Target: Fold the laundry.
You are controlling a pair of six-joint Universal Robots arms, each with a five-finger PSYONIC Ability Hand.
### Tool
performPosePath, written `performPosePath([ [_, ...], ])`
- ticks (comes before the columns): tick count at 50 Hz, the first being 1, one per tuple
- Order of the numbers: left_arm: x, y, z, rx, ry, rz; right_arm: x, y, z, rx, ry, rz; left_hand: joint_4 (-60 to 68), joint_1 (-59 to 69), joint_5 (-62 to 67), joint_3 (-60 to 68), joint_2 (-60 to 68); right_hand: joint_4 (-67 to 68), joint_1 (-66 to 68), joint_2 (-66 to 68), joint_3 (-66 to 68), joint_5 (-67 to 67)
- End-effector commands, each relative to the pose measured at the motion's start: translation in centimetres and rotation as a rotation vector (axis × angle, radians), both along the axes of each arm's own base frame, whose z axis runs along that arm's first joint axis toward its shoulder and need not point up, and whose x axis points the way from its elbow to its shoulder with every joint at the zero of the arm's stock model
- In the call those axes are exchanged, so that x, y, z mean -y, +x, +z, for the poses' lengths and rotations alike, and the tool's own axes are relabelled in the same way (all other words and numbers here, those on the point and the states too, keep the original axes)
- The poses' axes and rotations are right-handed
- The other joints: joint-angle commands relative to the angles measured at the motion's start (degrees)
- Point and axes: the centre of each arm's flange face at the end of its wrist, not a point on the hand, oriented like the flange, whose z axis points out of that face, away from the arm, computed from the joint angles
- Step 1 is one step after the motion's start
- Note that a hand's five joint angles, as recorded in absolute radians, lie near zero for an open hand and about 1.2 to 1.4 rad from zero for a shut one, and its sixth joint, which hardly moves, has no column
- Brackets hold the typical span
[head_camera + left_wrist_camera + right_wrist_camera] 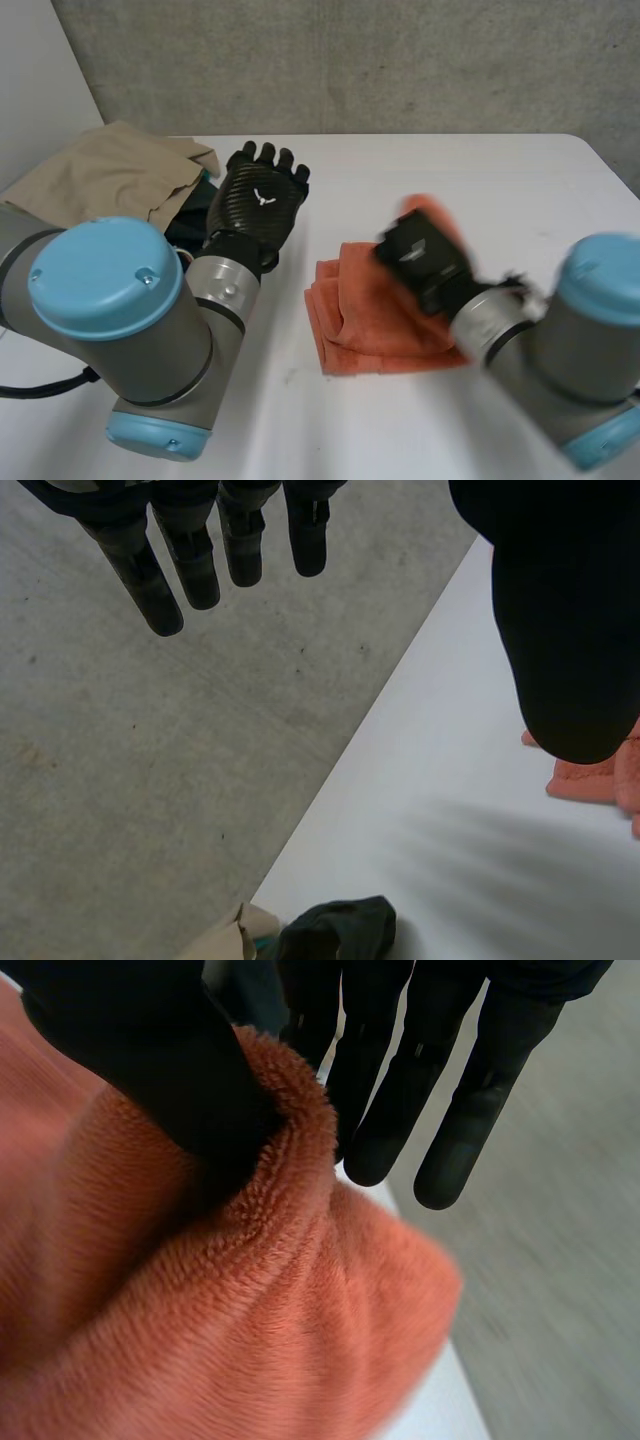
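The orange fleece towel (pixel 365 315) lies folded on the white table (pixel 500 180), right of centre, its long axis apparently running away from me. My right hand (pixel 425 255) is the nearer one. It is at the towel's far right part, with thumb and straight fingers pinching a raised fold. My left hand (pixel 258 195) hovers well to the left, fingers straight, holding nothing.

White table (pixel 480 170) bears orange towel (pixel 370 320), tan garment (pixel 110 170) and dark cloth (pixel 335 930)

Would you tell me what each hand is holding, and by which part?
The right hand pinches the orange towel by a raised fold at its edge; the left hand holds nothing.
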Motion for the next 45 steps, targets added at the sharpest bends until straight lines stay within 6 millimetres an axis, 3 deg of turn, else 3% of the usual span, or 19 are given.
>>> performPosePath([
  [1, 0.4, 0.7, -0.2, -0.026, 0.024, 0.019, -3.5, 2.5, -2.8, -0.039, 0.096, 0.105, -1.7, -1.3, -2.8, -2.2, -1.8, -28.9, -21.3, -27.4, -28.3, -27.5],
  [3, 0.5, 0.6, -0.1, -0.06, 0.037, 0.016, -3.0, 2.3, -2.6, 0.002, 0.134, 0.072, -1.6, -1.3, -2.8, -2.1, -1.8, -58.7, -51.1, -57.2, -58.1, -57.2],
  [7, 0.6, 0.2, 0.8, -0.144, 0.052, 0.006, -0.6, 0.7, 0.9, 0.194, 0.209, -0.041, -0.8, -0.4, -2.0, -1.3, -0.9, -58.7, -51.1, -57.2, -58.1, -57.2],
  [8, 0.7, 0.0, 1.1, -0.164, 0.051, 0.003, 0.7, -0.7, 2.9, 0.296, 0.239, -0.101, -0.1, 0.2, -1.3, -0.6, -0.2, -58.7, -51.1, -57.2, -58.1, -57.2],
  [12, 0.8, -1.0, 2.5, -0.267, 0.058, -0.04, 3.0, -3.7, 6.2, 0.527, 0.334, -0.214, 0.2, 0.6, -1.0, -0.3, 0.1, -58.7, -51.1, -57.2, -58.1, -57.2],
  [16, 0.5, -2.8, 3.1, -0.36, 0.1, -0.15, 4.8, -6.3, 7.3, 0.628, 0.432, -0.314, 0.7, 1.1, -0.4, 0.2, 0.6, -58.7, -51.1, -57.2, -58.1, -57.2],
  [21, -0.6, -5.4, 1.6, -0.425, 0.233, -0.29, 6.1, -7.6, 5.8, 0.57, 0.559, -0.404, 1.9, 2.3, 0.7, 1.4, 1.8, -58.7, -51.1, -57.2, -58.1, -57.2],
  [25, -0.4, -7.1, -2.1, -0.4, 0.378, -0.288, 7.0, -7.2, 3.0, 0.486, 0.652, -0.439, 2.2, 2.6, 1.1, 1.7, 2.1, -58.7, -51.1, -57.2, -58.1, -57.2],
  [29, -0.6, -7.0, -5.7, -0.296, 0.51, -0.219, 7.8, -6.9, 0.8, 0.423, 0.689, -0.444, 3.8, 4.1, 2.6, 3.3, 3.6, -58.7, -51.1, -57.2, -58.1, -57.2],
  [32, -1.0, -6.4, -7.3, -0.237, 0.561, -0.161, 8.2, -6.4, -1.0, 0.382, 0.728, -0.414, 3.6, 3.9, 2.4, 3.1, 3.5, -58.7, -51.1, -57.2, -58.1, -57.2],
  [38, -1.1, -4.5, -8.6, -0.12, 0.581, -0.027, 7.5, -4.4, -4.0, 0.295, 0.781, -0.33, 3.1, 3.4, 1.9, 2.6, 3.0, -58.7, -51.1, -57.2, -58.1, -57.2],
  [45, -1.2, -4.0, -8.4, 0.028, 0.517, -0.032, 7.8, -4.6, -3.3, 0.185, 0.64, -0.345, 2.6, 2.9, 1.4, 2.1, 2.5, -58.7, -51.1, -57.2, -58.1, -57.2],
])
